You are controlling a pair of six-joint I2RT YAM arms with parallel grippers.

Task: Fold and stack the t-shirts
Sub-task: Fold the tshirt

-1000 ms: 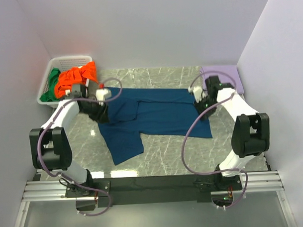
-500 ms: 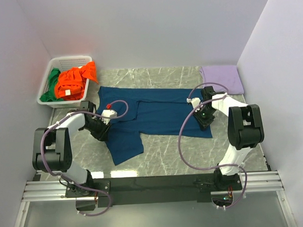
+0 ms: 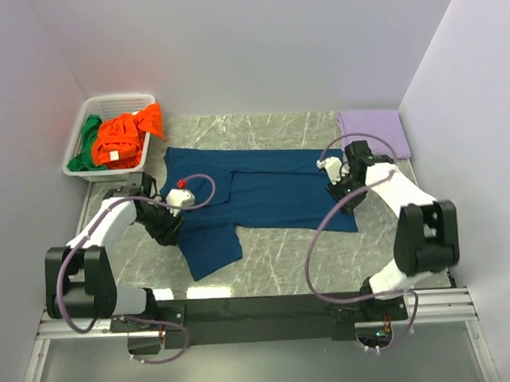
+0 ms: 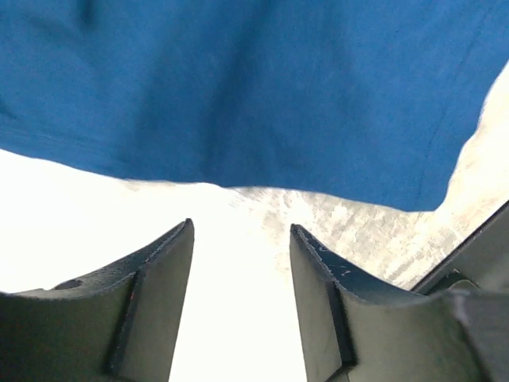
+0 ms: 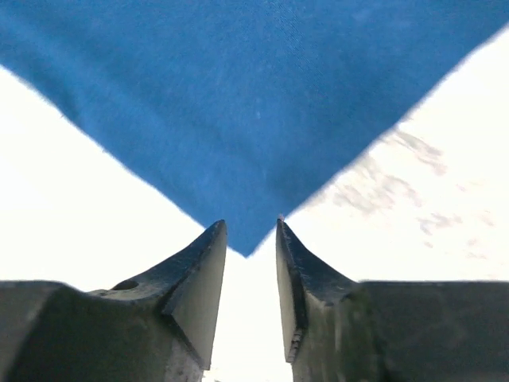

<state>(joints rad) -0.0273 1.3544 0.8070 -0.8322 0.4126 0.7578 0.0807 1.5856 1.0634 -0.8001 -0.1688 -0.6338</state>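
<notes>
Early in the job, by the look of it. Spread flat across the desk [image 3: 282,257]: navy tee [image 3: 263,195], not yet folded small. Heaped in the basket [image 3: 109,101]: orange tee [image 3: 123,137], green tee [image 3: 87,142]. Left claw [image 4: 241,227]: jaws apart, empty, at the navy tee's left edge. Right claw [image 5: 250,231]: jaws slightly apart, lined up on its right corner, not clamped. Left to do: fold all three, stack.
</notes>
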